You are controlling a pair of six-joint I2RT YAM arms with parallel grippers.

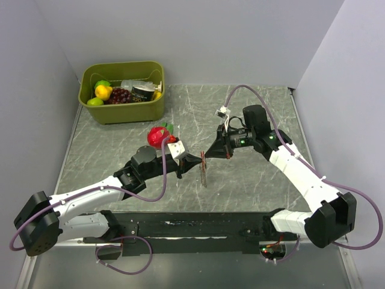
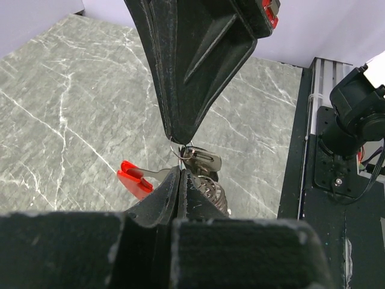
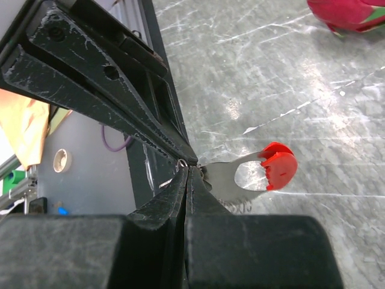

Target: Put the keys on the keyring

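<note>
The keyring (image 1: pixel 204 173) hangs above the table's middle, between the two gripper tips. In the left wrist view its thin wire loop (image 2: pixel 183 150) carries a slotted silvery piece (image 2: pixel 204 160) that looks like a key, a coil spring (image 2: pixel 212 190) and a red fob (image 2: pixel 133 176). My left gripper (image 2: pixel 178 173) is shut on the loop from one side. My right gripper (image 3: pixel 188 170) is shut on it from the other, tip to tip with the left. In the right wrist view a flat silvery plate with a hole ends in the red fob (image 3: pixel 280 165).
A red dragon fruit toy (image 1: pixel 159 137) lies just behind the left wrist. An olive bin (image 1: pixel 123 111) with fruit and a jar stands at the back left. The black base rail (image 1: pixel 192 227) runs along the near edge.
</note>
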